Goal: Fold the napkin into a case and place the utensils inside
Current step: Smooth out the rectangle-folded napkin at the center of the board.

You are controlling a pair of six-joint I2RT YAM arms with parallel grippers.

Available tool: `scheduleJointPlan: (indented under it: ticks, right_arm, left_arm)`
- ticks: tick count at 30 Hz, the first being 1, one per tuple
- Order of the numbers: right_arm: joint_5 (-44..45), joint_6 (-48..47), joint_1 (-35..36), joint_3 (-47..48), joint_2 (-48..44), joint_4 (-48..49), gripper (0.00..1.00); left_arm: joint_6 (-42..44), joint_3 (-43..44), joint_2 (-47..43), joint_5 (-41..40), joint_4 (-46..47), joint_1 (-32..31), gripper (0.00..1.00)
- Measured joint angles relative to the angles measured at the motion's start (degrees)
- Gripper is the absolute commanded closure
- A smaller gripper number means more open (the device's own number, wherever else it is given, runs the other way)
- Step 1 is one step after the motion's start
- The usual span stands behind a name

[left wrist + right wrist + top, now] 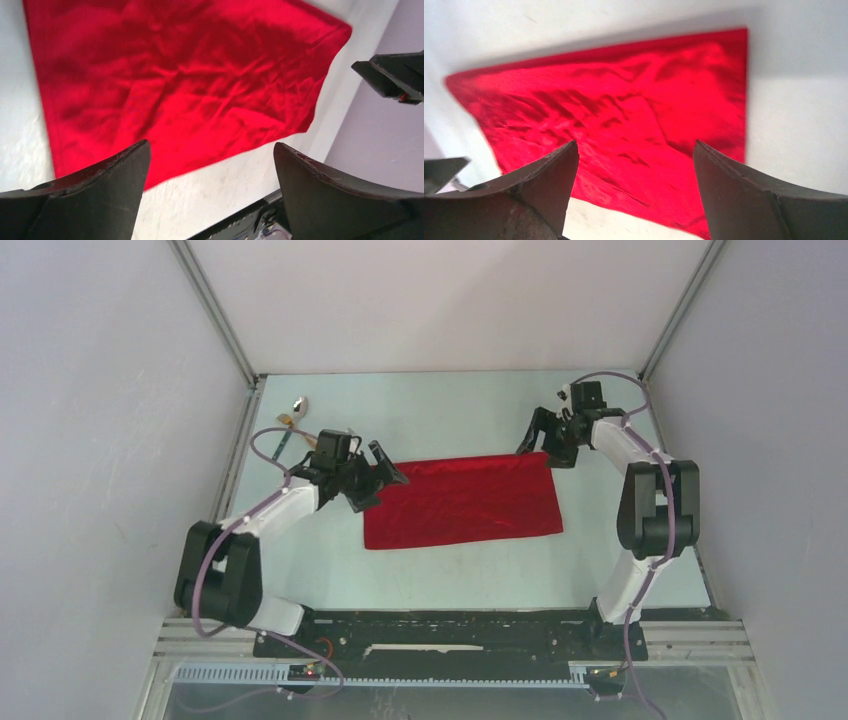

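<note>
The red napkin (462,500) lies flat on the table as a wide creased rectangle. It also shows in the left wrist view (190,80) and the right wrist view (624,115). My left gripper (385,472) is open and empty, just above the napkin's far left corner (210,150). My right gripper (543,445) is open and empty, over the napkin's far right corner (635,147). The utensils lie at the far left: a silver spoon (299,403) with a teal handle and a gold fork (288,420), behind the left arm.
Grey enclosure walls (120,440) stand on three sides of the pale table (450,570). The black base rail (450,632) runs along the near edge. The right gripper's tip (392,75) shows at the right edge of the left wrist view.
</note>
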Motion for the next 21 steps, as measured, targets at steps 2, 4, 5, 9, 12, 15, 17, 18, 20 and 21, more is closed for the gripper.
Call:
scheduleJointPlan:
  ticks: [2,4,5,9,12,15,17,18,20,21]
  right_arm:
    - [-3.39,3.02,0.22,0.00,-0.20,5.07,0.08]
    - [-6.69,5.70,0.87,0.00,0.37,9.38,0.08]
    - [-8.48,7.21,1.14,0.00,0.96,11.87,0.08]
    - [-14.36,12.00,1.46,0.00,4.98,20.44,0.09]
    - [-17.40,14.51,0.94,-0.13,8.52,24.39,0.09]
    - [-19.34,15.69,-0.09,-0.50,11.02,26.47,0.09]
    - [-20.13,16.04,-0.72,-0.63,11.96,27.19,0.09]
    - [-20.50,16.20,-1.14,-0.63,12.46,27.71,0.10]
    - [-21.07,16.33,-1.62,-0.63,13.31,28.50,0.10]
    - [-21.29,16.35,-1.84,-0.63,13.79,28.79,0.10]
  left_arm:
    - [-0.68,0.24,3.58,2.10,4.98,1.14,0.00]
    - [-2.34,0.26,7.19,3.65,9.66,2.60,0.00]
    - [-3.39,0.26,8.83,4.13,11.80,3.37,0.00]
    - [-6.67,0.26,13.94,4.66,18.86,6.75,0.00]
    - [-8.00,0.90,16.20,3.72,21.73,8.26,0.00]
    - [-9.20,2.62,18.58,3.37,24.39,8.63,0.00]
    - [-9.97,3.82,20.28,2.73,26.14,8.68,0.00]
    - [-10.23,4.15,20.96,2.32,26.75,8.76,0.00]
    - [-10.69,4.37,22.29,1.75,27.82,9.05,0.00]
    - [-10.93,4.37,22.82,1.31,28.09,9.20,0.00]
